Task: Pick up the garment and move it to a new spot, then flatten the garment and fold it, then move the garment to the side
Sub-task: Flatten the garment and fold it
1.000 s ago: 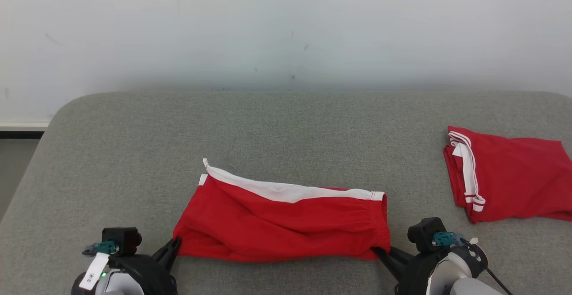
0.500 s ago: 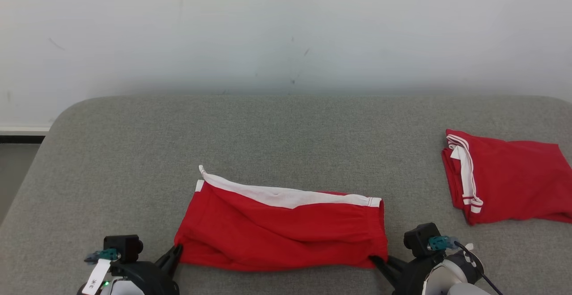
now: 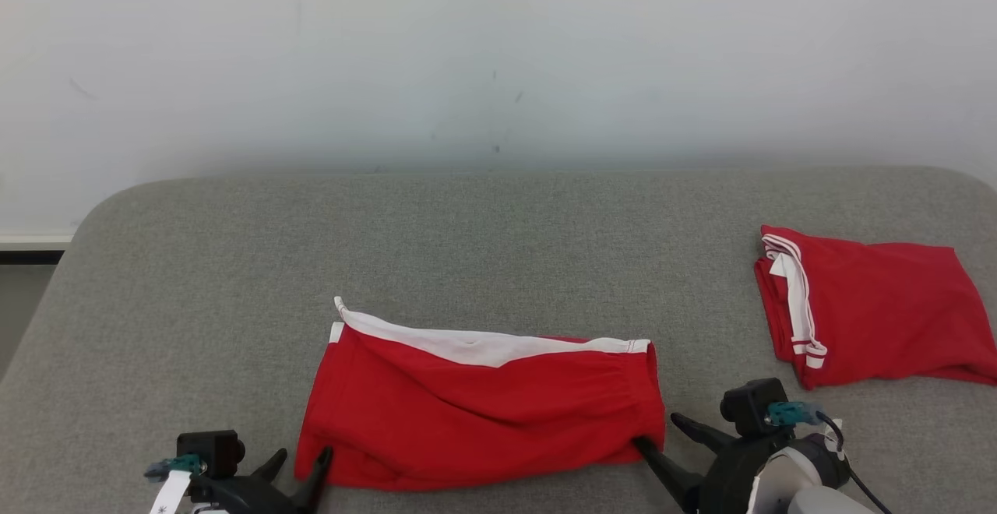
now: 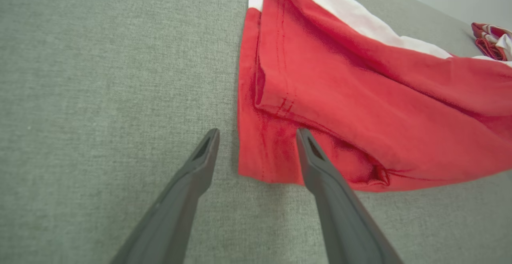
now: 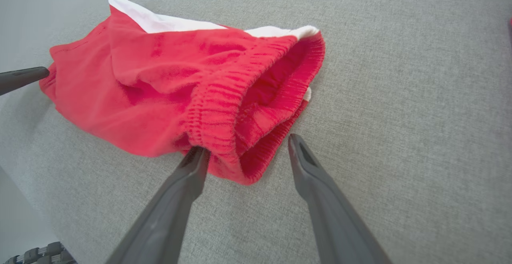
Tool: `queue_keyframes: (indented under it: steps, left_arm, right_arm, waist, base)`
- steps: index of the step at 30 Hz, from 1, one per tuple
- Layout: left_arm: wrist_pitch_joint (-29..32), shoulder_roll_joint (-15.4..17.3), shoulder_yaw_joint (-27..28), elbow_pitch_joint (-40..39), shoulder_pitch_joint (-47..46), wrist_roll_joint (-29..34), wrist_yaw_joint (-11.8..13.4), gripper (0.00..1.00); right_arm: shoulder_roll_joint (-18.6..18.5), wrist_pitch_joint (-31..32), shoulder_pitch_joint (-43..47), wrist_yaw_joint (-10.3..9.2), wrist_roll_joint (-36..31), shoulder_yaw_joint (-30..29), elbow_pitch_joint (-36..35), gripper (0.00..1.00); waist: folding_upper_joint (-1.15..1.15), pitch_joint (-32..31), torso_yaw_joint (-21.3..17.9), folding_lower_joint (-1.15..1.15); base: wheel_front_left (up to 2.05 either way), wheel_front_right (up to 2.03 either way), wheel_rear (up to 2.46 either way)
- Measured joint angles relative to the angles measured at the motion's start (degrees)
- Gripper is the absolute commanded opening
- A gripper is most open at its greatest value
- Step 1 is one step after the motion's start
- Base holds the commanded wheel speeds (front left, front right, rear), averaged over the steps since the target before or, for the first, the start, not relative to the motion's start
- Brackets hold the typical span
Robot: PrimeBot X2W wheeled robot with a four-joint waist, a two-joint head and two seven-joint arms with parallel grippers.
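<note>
At the near edge of the desk [image 3: 498, 226], the left claw [image 3: 302, 458] and right claw [image 3: 660, 431], clamped a second ago, now stand apart at the near corners of the red garment [image 3: 483, 409], which lies folded. Judgement: one fold complete; another fold and the move aside remain.

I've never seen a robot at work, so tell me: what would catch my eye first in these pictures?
The bright red shorts with a white band lie across the near middle of the grey padded table. At their two near corners the left gripper and the right gripper stand open, dark fingers either side of the cloth. A second red garment, folded, sits far right.
</note>
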Motion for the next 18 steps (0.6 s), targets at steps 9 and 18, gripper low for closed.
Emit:
queue_keyframes:
  steps: [9,18]
  left_arm:
    - [-0.08,1.93,3.04,-2.4,1.07,0.12,1.79,1.0]
    - [-0.09,5.12,9.54,-9.12,3.21,1.04,6.36,1.0]
  right_arm:
    - [-4.65,-1.38,2.91,0.05,3.79,0.98,-7.77,1.0]
    - [-6.6,-6.27,4.13,0.02,6.32,-3.32,-12.92,1.0]
  waist:
    - [0.0,-1.23,-0.35,0.0]
    - [0.0,-2.34,-1.43,0.0]
  base:
    - [0.0,0.0,0.0]
    - [0.0,0.0,0.0]
